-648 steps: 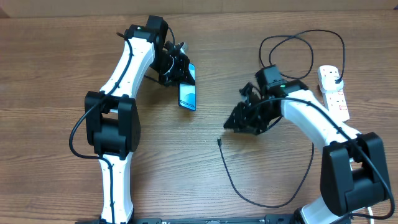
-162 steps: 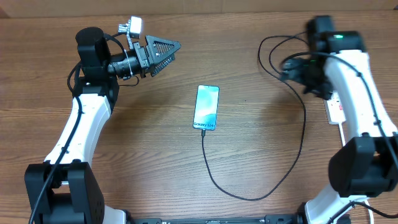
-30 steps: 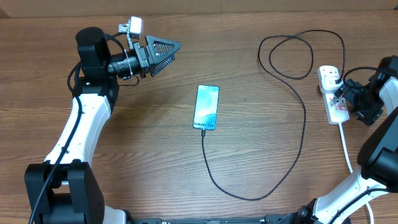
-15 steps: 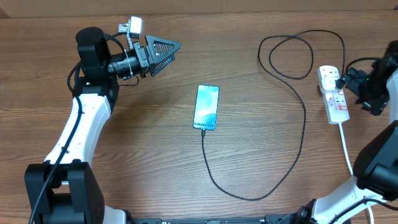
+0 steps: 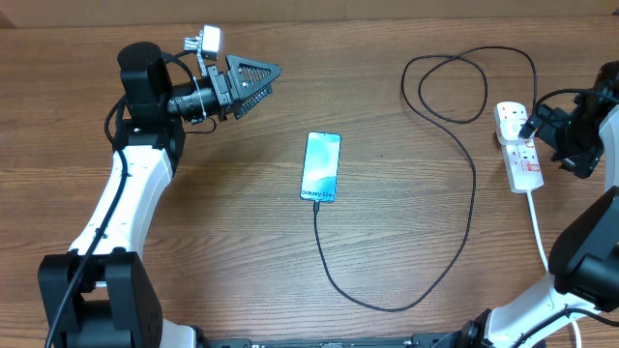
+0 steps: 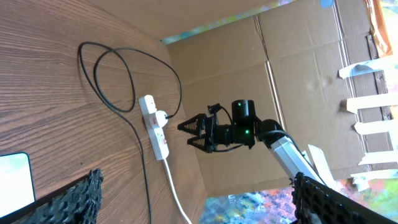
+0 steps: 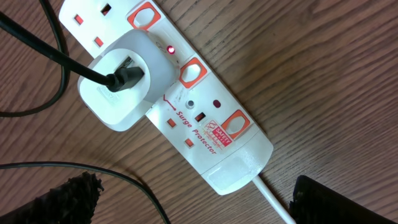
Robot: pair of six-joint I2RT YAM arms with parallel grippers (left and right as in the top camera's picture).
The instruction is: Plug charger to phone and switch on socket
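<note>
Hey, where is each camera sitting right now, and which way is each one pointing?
Overhead: above the table, looking straight down at the phone, charger and socket; both arms show.
Left wrist: on the left end effector, facing across the table towards the right arm; its own fingers frame the bottom corners.
Right wrist: close above the socket, looking down; its own fingertips fill the bottom corners.
Shared: all three views show the socket.

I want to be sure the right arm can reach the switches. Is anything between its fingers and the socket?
Nothing visible. The right gripper hangs open close to the socket, with no object between them. The charger's plug sits in one outlet, but the red switches beside it are uncovered.
</note>
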